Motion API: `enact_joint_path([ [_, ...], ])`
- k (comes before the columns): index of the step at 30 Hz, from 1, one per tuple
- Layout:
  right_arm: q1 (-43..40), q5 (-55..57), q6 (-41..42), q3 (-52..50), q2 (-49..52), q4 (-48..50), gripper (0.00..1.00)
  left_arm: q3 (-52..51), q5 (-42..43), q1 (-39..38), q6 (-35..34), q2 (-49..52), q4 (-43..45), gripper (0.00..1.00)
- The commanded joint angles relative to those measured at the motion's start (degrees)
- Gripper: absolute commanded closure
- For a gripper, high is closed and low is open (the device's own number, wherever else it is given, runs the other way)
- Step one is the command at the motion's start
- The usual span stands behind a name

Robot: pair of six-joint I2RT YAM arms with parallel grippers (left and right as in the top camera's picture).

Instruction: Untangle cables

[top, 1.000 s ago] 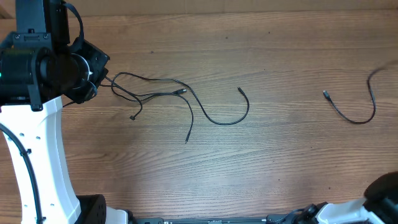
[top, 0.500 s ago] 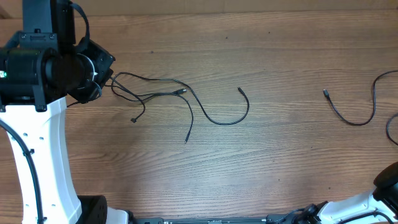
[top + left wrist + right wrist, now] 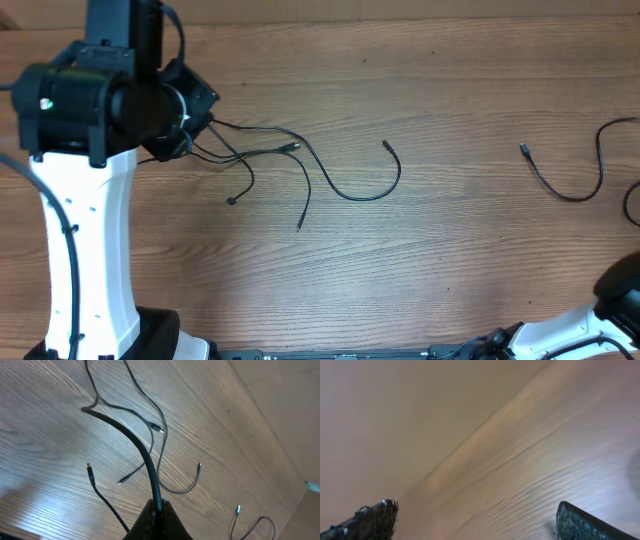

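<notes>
Wood-grain worktop (image 3: 450, 270), pale brown, matt finish. Left fingers (image 3: 159, 512) clenched on one thin black cable (image 3: 131, 435), which arcs up from the loose tangle of cables (image 3: 290, 150) lying toward the far-left corner: slender flexible strands in S-curves, with small metal plug tips. Another black cord (image 3: 570, 185), hook-shaped, lies at the right edge. Right fingers (image 3: 577, 522) dark, rough-tipped, spread wide apart over blurred wood.
</notes>
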Motion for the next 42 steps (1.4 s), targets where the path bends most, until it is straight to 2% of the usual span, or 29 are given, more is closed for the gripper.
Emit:
enact_joint_path([
  [1,6.5,-11.6,-14.4,0.2,-0.8,-4.0,0.0,0.5,1.6,-1.4,-0.2,0.8,0.3,0.96],
  [5,14.2,-11.6,-22.7,0.2,-0.8,-9.5,0.0,0.5,4.0,-2.7,5.4,0.9,0.4,0.96],
  [11,27.2,-9.6,-33.6,0.2,-0.8,-14.5,0.0,0.5,9.2,-3.2,27.8,0.9,0.2,0.96],
  [16,36.9,-5.6,-38.1,0.1,-0.8,-15.2,0.0,0.5,14.3,-3.2,39.6,0.8,0.8,0.96],
  [18,40.0,-5.1,-40.3,0.1,-0.8,-15.8,0.0,0.6,19.0,-3.2,43.8,0.6,2.4,0.96],
  [22,46.6,-4.7,-41.2,0.1,-0.8,-15.3,0.0,0.6,40.5,-3.2,60.0,-0.2,7.6,0.96],
  [24,49.1,-4.8,-41.8,0.1,-0.8,-15.1,0.0,0.7,47.4,-3.2,64.3,-0.7,9.1,0.96],
  [26,52.0,-5.0,-44.5,0.1,-0.8,-15.1,0.0,0.7,52.1,-3.1,66.0,-1.5,11.1,0.96],
  [30,55.5,-5.2,-48.6,0.2,-0.8,-14.8,0.01,0.7,54.1,-3.1,66.0,-2.6,12.9,0.96],
  [39,59.0,-8.9,-48.6,0.2,-0.8,-9.2,0.06,0.7,55.9,-3.1,66.0,-3.8,13.0,0.96],
  [40,59.1,-10.2,-48.6,0.2,-0.8,-8.9,0.1,0.7,56.3,-3.1,66.0,-3.8,13.0,0.96],
  [41,59.3,-11.1,-48.6,0.2,-0.8,-8.5,0.19,0.7,57.1,-3.1,66.0,-3.8,13.0,0.96],
  [42,59.4,-11.7,-48.6,0.1,-0.8,-8.2,0.35,0.7,58.0,-3.1,66.0,-3.8,13.0,0.96],
])
